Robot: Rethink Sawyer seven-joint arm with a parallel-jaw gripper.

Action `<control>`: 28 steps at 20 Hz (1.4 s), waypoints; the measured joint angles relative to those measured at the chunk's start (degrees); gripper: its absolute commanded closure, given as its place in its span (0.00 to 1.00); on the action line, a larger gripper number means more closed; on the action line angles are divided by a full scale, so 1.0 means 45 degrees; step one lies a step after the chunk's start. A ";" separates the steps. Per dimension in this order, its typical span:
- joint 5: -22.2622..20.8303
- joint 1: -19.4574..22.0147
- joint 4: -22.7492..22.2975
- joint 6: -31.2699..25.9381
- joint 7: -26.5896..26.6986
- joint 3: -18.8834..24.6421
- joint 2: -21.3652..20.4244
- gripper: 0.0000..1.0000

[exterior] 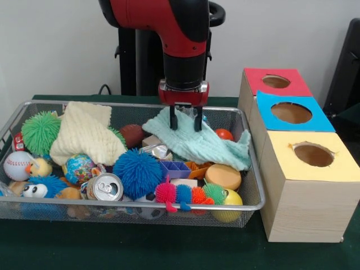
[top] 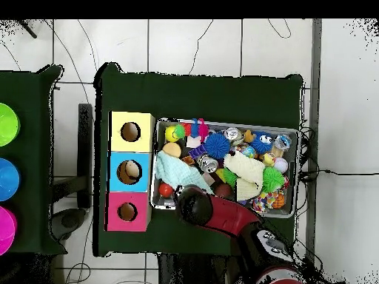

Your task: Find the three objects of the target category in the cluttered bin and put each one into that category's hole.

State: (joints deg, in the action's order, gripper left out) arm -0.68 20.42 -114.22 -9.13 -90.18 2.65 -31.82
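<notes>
The silver wire mesh bin (exterior: 140,207) is full of toys; it also shows in the overhead view (top: 297,170). My gripper (exterior: 185,121) is open, its two black fingers (exterior: 173,120) standing on either side of a raised fold of a mint green cloth (exterior: 208,145) at the bin's far side. A cream knitted cloth (exterior: 84,135) lies to its left. The hole (exterior: 291,112) in the blue-topped box is to the right of the bin. In the overhead view the arm hides the gripper, and a pale shape shows inside the hole (top: 131,171).
A red-topped box (exterior: 275,81) and a yellow-topped box (exterior: 312,154) flank the blue one. The bin holds a blue spiky ball (exterior: 138,171), a green spiky ball (exterior: 40,132), a can (exterior: 106,187), a baseball (exterior: 17,165), a yellow ball (exterior: 228,202) and more.
</notes>
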 measured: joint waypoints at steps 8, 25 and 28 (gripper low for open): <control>0.0000 0.0026 -0.0479 -0.0068 0.0000 -0.0001 -0.0553 0.00; 0.0000 -0.0418 -0.0541 0.0157 0.0000 -0.0016 -0.0612 0.00; 0.0003 -0.0708 -0.0512 0.0589 0.0000 -0.0138 -0.0457 0.00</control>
State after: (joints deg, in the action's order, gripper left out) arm -0.67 17.24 -116.52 -6.48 -90.18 2.03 -33.88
